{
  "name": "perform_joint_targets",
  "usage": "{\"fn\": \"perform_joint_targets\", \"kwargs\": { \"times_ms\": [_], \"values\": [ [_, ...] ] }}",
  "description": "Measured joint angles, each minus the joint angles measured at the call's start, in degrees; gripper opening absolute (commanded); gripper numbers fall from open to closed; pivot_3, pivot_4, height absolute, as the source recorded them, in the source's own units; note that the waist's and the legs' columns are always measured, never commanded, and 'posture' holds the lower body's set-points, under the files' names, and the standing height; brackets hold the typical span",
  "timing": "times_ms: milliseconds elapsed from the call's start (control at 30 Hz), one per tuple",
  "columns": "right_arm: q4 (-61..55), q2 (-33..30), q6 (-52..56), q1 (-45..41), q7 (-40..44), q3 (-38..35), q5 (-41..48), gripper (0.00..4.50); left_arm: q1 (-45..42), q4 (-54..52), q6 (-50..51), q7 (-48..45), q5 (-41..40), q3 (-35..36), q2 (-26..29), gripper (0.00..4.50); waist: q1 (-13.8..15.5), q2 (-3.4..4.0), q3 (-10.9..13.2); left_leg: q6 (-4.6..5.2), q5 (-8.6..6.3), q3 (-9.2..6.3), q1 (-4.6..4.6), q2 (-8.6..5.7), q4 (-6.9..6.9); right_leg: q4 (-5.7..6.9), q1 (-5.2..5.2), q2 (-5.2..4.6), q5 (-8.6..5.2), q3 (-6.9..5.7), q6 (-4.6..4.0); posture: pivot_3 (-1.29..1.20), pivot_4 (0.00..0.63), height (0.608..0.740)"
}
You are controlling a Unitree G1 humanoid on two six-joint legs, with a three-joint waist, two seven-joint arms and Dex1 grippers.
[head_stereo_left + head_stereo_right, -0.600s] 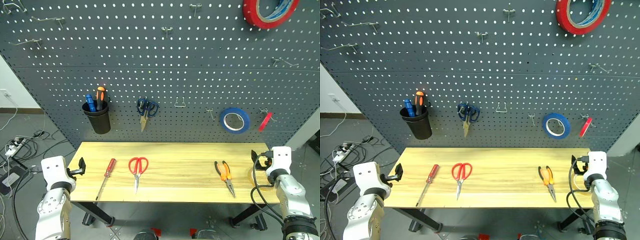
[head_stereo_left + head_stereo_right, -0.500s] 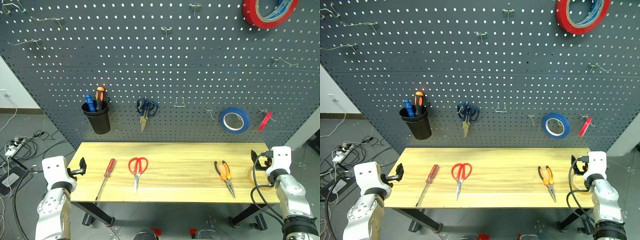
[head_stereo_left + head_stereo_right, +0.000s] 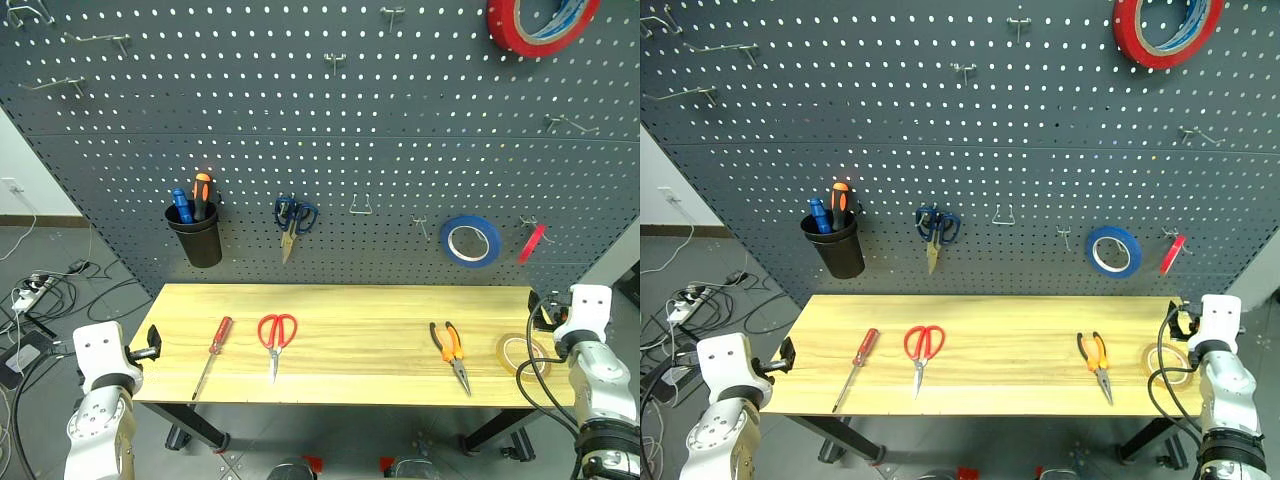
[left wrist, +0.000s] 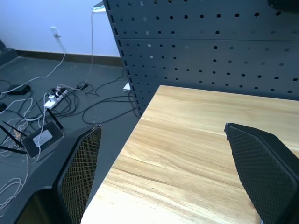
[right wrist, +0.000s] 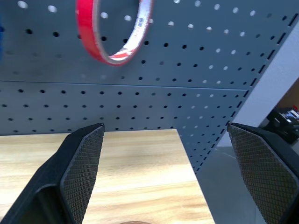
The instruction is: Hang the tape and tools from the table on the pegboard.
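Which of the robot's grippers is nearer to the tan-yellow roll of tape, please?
Right. The right gripper is just beyond the table's right end beside the tape; the left gripper is off the opposite end.

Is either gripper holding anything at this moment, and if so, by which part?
Nothing is held. The left gripper and right gripper both stand open with nothing between their fingers; the tape lies flat on the table.

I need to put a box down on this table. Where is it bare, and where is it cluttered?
The widest bare stretch of the table lies in the middle, between the red scissors and the pliers. The left part is tighter: the screwdriver lies close beside the scissors. At the right end, the tape roll sits near the pliers.
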Motion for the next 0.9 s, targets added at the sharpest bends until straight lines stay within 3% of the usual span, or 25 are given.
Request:
{"fn": "perform_joint_targets", "kwargs": {
  "times_ms": [233, 467, 767, 833, 900],
  "values": [
    [0.9, -1.6, -0.8, 0.3, 1.9, 0.2, 0.0, 4.5, -0.2, -1.0, 1.6, -0.3, -0.4, -0.5, 0.2, 4.45, 0.0, -0.03, 0.0, 0.0, 0.0, -0.01, -0.01, 0.01, -0.01, -0.01, 0.01, 0.01, 0.0, -0.01, 0.0, 0.05, 0.01, 0.74],
    [-8.3, -1.5, 2.9, 8.0, 6.9, 2.4, 0.2, 4.5, -2.7, -7.5, 4.4, -1.9, 0.9, -5.6, 0.4, 4.45, 0.0, 0.25, 2.0, 0.0, 0.0, 0.03, -0.04, -0.01, 0.01, -0.05, 0.02, -0.03, 0.02, 0.03, 0.05, -0.01, 0.109, 0.74],
    [-30.2, -2.4, 22.7, 17.1, 10.3, 4.7, 2.8, 4.5, -6.5, -17.7, 9.3, -23.7, -4.9, -16.8, 11.4, 4.45, -1.9, 0.52, 7.3, -0.01, 0.0, 0.08, -0.38, 0.13, -0.01, -0.02, -0.32, 0.03, 0.0, 0.02, 0.01, -0.08, 0.202, 0.74],
    [-33.8, -3.1, 28.2, 17.4, 11.1, 5.0, 3.5, 4.5, -9.3, -20.1, 10.5, -28.6, -6.9, -19.6, 12.8, 4.45, -2.0, 0.59, 7.9, -0.02, 0.02, 0.07, -1.04, 0.11, 0.1, 0.02, -0.93, 0.0, 0.06, 0.01, 0.04, -0.1, 0.218, 0.74],
    [-37.2, -3.7, 32.7, 17.0, 11.4, 5.3, 4.5, 4.5, -11.9, -21.4, 11.7, -33.5, -8.4, -22.8, 14.6, 4.45, -2.4, 0.5, 8.7, -0.01, 0.02, 0.08, -1.11, 0.13, 0.11, -0.01, -0.97, -0.04, 0.07, -0.01, 0.04, -0.11, 0.23, 0.74]
  ]
}}
